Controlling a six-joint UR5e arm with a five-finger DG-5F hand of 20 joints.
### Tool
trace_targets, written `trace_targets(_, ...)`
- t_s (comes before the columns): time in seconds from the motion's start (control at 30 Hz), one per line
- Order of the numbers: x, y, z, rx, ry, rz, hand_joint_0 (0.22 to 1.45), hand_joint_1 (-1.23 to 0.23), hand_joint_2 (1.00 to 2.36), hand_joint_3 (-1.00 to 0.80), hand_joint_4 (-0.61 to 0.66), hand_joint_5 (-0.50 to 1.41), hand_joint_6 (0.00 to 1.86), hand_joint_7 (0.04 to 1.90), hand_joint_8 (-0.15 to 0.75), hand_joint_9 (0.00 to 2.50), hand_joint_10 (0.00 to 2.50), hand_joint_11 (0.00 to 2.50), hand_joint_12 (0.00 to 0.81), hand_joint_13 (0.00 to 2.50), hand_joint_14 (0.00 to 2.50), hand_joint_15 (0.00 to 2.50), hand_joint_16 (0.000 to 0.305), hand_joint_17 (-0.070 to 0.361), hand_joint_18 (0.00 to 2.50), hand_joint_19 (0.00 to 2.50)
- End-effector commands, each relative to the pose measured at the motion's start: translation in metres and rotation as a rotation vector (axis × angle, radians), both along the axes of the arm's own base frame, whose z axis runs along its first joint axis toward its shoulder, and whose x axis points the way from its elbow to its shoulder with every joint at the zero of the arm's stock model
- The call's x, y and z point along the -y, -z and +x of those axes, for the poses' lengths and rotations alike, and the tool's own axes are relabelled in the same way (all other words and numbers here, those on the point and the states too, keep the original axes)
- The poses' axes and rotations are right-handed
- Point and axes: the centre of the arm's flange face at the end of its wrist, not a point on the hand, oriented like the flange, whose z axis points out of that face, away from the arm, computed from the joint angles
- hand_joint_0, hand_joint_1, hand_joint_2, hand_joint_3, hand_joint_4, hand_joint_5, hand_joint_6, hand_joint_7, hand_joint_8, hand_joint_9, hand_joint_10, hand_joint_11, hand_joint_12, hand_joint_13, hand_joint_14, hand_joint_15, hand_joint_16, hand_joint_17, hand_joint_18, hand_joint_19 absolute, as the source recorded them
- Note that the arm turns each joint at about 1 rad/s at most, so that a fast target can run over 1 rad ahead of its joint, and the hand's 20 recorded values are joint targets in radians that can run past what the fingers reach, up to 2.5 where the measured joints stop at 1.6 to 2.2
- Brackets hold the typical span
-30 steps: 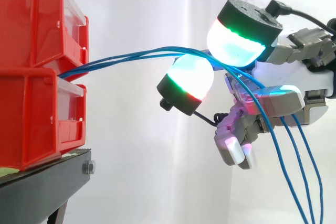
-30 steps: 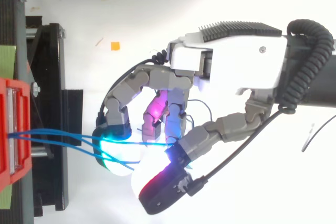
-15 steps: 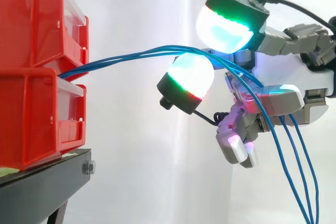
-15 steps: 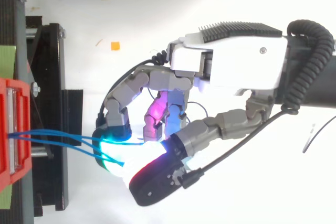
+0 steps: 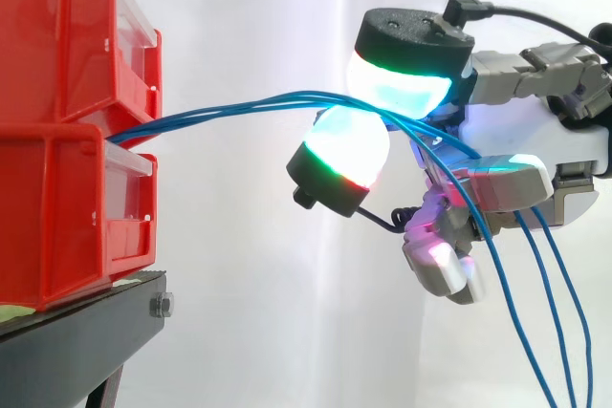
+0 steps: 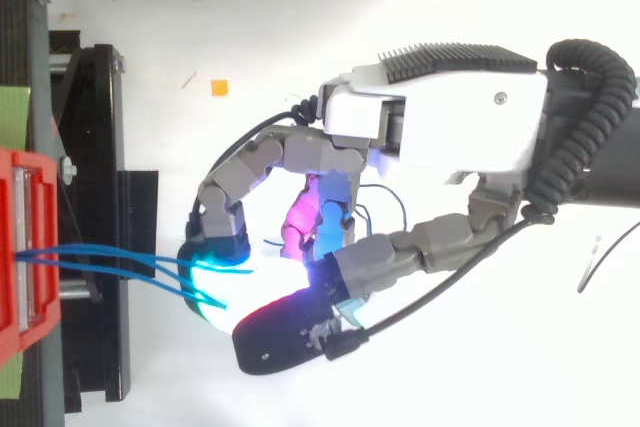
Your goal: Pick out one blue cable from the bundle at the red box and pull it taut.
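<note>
We see the hand (image 5: 535, 140) curled, two glowing pads (image 5: 397, 83) pinching the blue cables (image 5: 210, 112) between them | cables arch left into the stacked red bins (image 5: 57, 140) on the black stand (image 5: 76, 341) | white curtain (image 5: 258, 284) behind.

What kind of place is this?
Probably a robot test lab: a robot hand pinches blue cables coming from red bins on a black stand, with a white curtain behind.

Those blue cables (image 5: 239, 104) slip between the hand's (image 5: 535, 136) glowing pads (image 5: 349, 148), how many pinched I can't tell; they run off frame at 5 o'clock, red bins (image 5: 67, 140) cropped at 9 o'clock
</note>
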Motion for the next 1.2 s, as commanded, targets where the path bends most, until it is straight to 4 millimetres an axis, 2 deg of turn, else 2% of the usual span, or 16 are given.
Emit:
trace_targets(0.0,-0.0001,0.0004,0.0001,0.0,0.0,0.0,0.61,-0.85,1.02,-0.15,0.03,-0.07,0.88,1.0,0.294,1.5,0.03,0.92,0.42,0.99,0.02,0.6,0.058,0.13,0.87,0.81)
trace_targets(0.03,-0.0001,0.0004,0.0001,0.0,0.0,0.0,0.63,-0.88,1.02,-0.19,0.02,-0.07,0.9,0.98,0.266,1.48,0.03,0.96,0.396,0.96,0.02,0.61,0.052,0.117,0.82,0.83)
trace_targets(0.23,-0.0001,-0.0007,-0.0001,0.001,0.0,0.0,0.74,-0.97,1.0,-0.44,-0.05,-0.06,0.91,0.95,0.243,1.53,0.03,0.99,0.375,0.98,0.02,0.6,0.048,0.108,0.82,0.81)
trace_targets(0.5,-0.0001,-0.0007,-0.0001,0.001,0.0,0.0,0.79,-1.02,1.0,-0.5,-0.22,-0.04,0.91,0.97,0.227,1.63,0.03,1.01,0.348,1.05,0.03,0.63,0.044,0.1,0.86,0.8)
trace_targets(0.63,-0.0001,0.0004,0.0001,0.0,0.0,0.0,0.77,-1.04,1.0,-0.5,-0.27,-0.04,0.91,0.97,0.219,1.67,0.03,1.03,0.341,1.08,0.03,0.65,0.043,0.097,0.88,0.79)
trace_targets(0.8,-0.0001,-0.0007,-0.0001,0.001,0.0,0.0,0.7,-1.07,1.0,-0.5,-0.27,-0.03,0.91,1.0,0.201,1.69,0.03,1.02,0.337,1.08,0.03,0.65,0.043,0.097,0.87,0.78)
trace_targets(1.0,-0.0001,-0.0007,-0.0001,0.001,0.0,0.005,0.64,-1.11,1.0,-0.5,-0.27,-0.03,0.9,0.98,0.204,1.59,0.03,0.94,0.34,0.99,0.02,0.6,0.044,0.098,0.81,0.76)
trace_targets(1.17,-0.0001,-0.0007,-0.0001,0.001,0.0,0.002,0.63,-1.06,1.0,-0.5,-0.23,-0.05,0.86,0.96,0.201,1.47,0.03,0.83,0.341,0.9,0.02,0.54,0.044,0.1,0.76,0.74)
